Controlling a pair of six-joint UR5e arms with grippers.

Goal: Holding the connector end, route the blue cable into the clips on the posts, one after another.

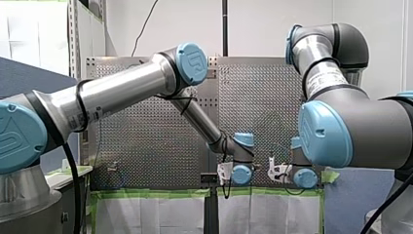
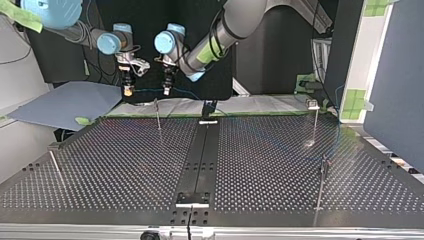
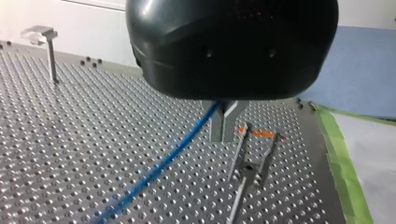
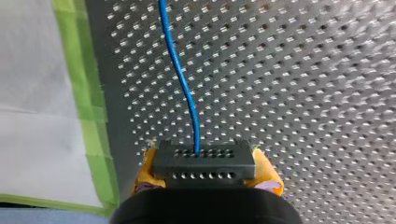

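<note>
In the right wrist view my right gripper (image 4: 208,171) is shut with its yellow pads (image 4: 268,175) on a black connector (image 4: 205,161). The blue cable (image 4: 180,60) runs out of the connector over the perforated table. In the left wrist view my left gripper (image 3: 223,136) is shut on the blue cable (image 3: 159,168), which trails away low over the plate. A thin post with a clip (image 3: 243,170) stands just below and ahead of its fingers. In the top view both grippers hang at the table's far edge, my right gripper (image 2: 128,89) at the left and my left gripper (image 2: 167,89) beside it, the cable (image 2: 148,90) stretched between them.
More thin posts stand on the plate: one near the far edge (image 2: 158,114), one at the far right (image 2: 316,122), one at the near right (image 2: 322,185) and one at the near left (image 2: 55,167). Green tape (image 4: 88,116) borders the table's edge. A black rail (image 2: 202,150) runs down the middle.
</note>
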